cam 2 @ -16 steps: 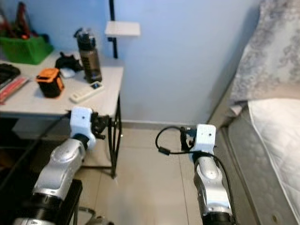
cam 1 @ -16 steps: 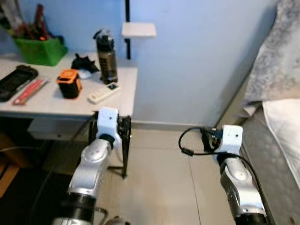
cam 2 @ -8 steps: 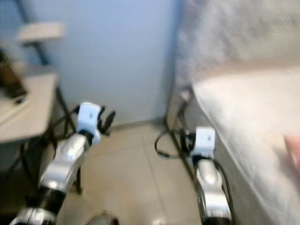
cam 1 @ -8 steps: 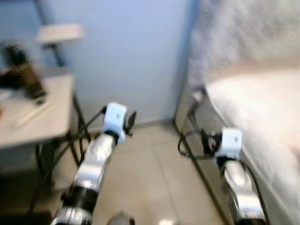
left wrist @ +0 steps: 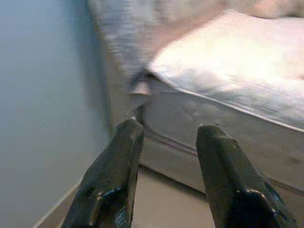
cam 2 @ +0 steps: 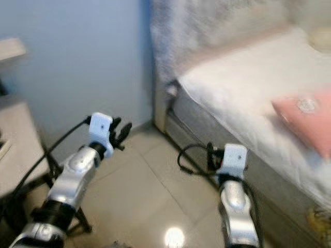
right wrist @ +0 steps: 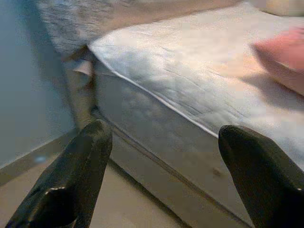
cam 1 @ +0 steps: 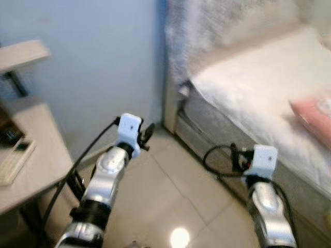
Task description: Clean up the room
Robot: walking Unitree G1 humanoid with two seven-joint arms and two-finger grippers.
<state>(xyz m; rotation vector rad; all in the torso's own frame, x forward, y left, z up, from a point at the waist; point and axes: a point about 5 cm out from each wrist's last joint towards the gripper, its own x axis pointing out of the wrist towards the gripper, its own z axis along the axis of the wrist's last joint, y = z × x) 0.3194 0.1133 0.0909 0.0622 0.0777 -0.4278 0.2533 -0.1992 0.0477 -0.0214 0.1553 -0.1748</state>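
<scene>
- Pink pillow [cam 2: 302, 116] lies on the white bed [cam 2: 243, 88].
- Beside the bed, left gripper [left wrist: 166, 175] and right gripper [right wrist: 161, 175] hang with fingers spread, empty.

A bed [cam 1: 248, 88] runs along the right side, its white sheet [cam 2: 243, 88] spread over a grey mattress [right wrist: 156, 123] whose side faces the floor. A pink pillow [cam 2: 305, 116] lies on the sheet toward the right (a second, pale one [cam 2: 320, 37] sits beyond it, too blurred to tell more). A grey patterned cover [cam 1: 207, 26] hangs at the bed's end against the blue wall [cam 1: 93, 67]. Beige tiles [cam 1: 170, 196] cover the floor. At the far left stands a pale table [cam 1: 26, 170] with a white remote [cam 1: 15, 157] on it.
</scene>
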